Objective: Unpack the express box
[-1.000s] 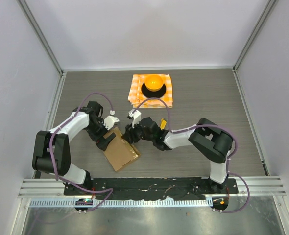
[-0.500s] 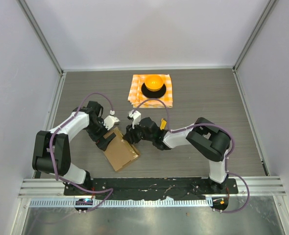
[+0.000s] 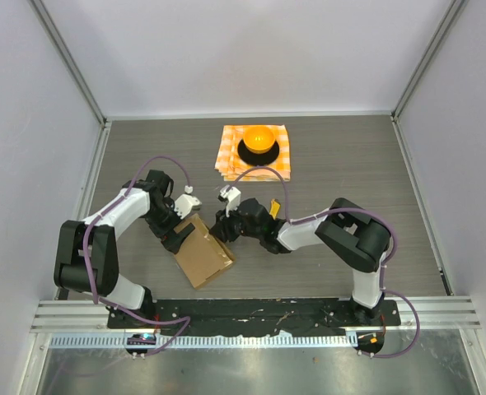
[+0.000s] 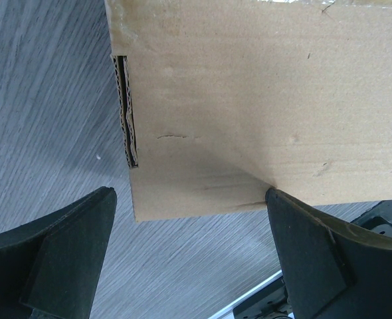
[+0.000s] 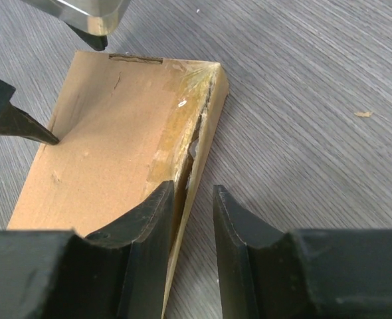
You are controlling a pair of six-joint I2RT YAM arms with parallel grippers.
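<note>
1. Grey table (image 3: 350,164); express box (image 3: 202,257), flat plain brown cardboard with a taped seam, lies near its front edge.
2. Left gripper (image 4: 191,199) gapes wide at a corner, empty.
3. Right gripper (image 5: 193,193), jaws nearly together, straddles the box's side edge; grip unclear.

A robot lab cell (white panel walls (image 3: 243,49), aluminium mounting rail (image 3: 441,317)).

no text, label, brand, number or sign can be read in any of the views. the express box (image 5: 103,133) shows only plain brown cardboard on its top face and along its edge, with no print on it.
</note>
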